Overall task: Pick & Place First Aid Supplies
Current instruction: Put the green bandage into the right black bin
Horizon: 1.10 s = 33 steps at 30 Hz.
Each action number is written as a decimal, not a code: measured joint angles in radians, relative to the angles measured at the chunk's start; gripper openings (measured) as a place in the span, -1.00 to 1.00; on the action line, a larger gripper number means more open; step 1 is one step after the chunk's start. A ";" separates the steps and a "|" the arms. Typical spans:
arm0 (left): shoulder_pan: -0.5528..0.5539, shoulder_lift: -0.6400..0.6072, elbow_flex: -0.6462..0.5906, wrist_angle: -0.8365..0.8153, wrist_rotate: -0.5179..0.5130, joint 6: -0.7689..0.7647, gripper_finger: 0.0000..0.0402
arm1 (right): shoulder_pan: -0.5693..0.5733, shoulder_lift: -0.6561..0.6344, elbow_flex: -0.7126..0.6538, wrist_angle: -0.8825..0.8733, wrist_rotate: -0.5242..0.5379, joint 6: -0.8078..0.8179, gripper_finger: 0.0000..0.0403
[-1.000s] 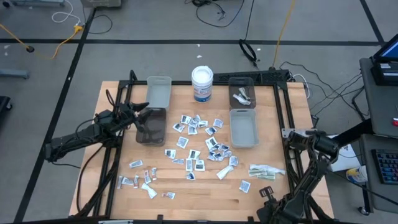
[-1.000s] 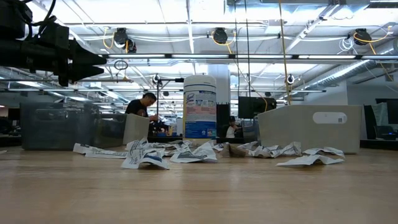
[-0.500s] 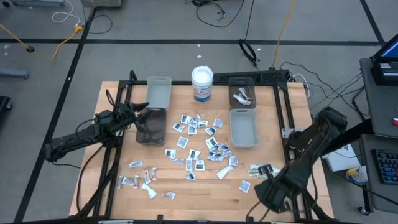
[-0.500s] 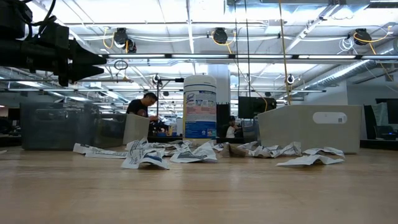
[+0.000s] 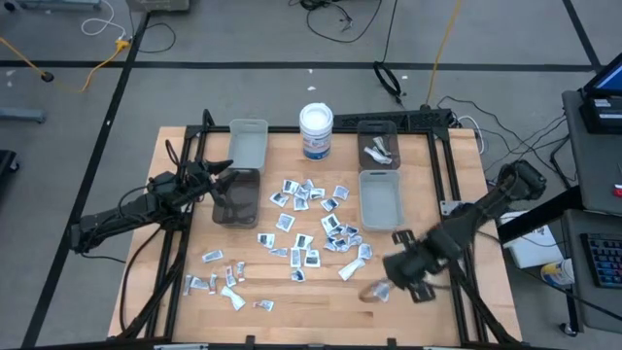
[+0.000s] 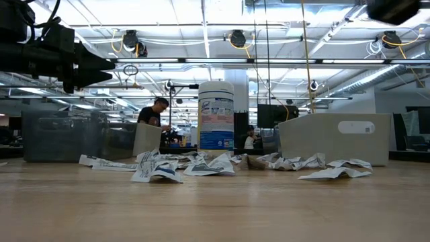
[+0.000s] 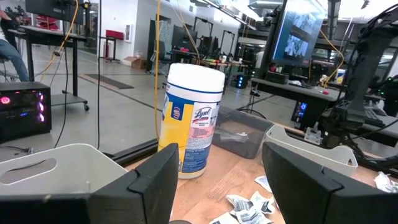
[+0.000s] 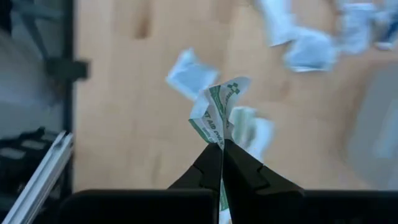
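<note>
Right gripper [image 8: 221,146] is pinching shut on a green-printed sachet [image 8: 217,112], packet sticking up out of the fingertips, hanging above the table's near-right area. Remaining first aid supplies [image 5: 306,228] are lying scattered mid-table, left of it. Left gripper [image 5: 225,175] is sitting partly open, holding nothing, over the dark bin [image 5: 236,197] at far left.

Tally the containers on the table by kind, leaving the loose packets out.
Grey bins: 2
Clear bins: 2
White round tub: 1
Total: 5
</note>
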 joint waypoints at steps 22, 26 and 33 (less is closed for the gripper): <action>0.000 0.000 0.000 0.000 0.000 0.000 0.18 | -0.868 0.000 0.001 -0.111 0.010 -0.307 -1.00; 0.000 0.000 0.000 0.000 0.000 0.000 0.18 | -0.997 0.000 0.001 -0.127 0.108 -0.337 -1.00; 0.000 0.000 0.000 0.000 0.000 0.000 0.18 | -1.189 -0.001 0.001 -0.161 0.213 -0.350 -1.00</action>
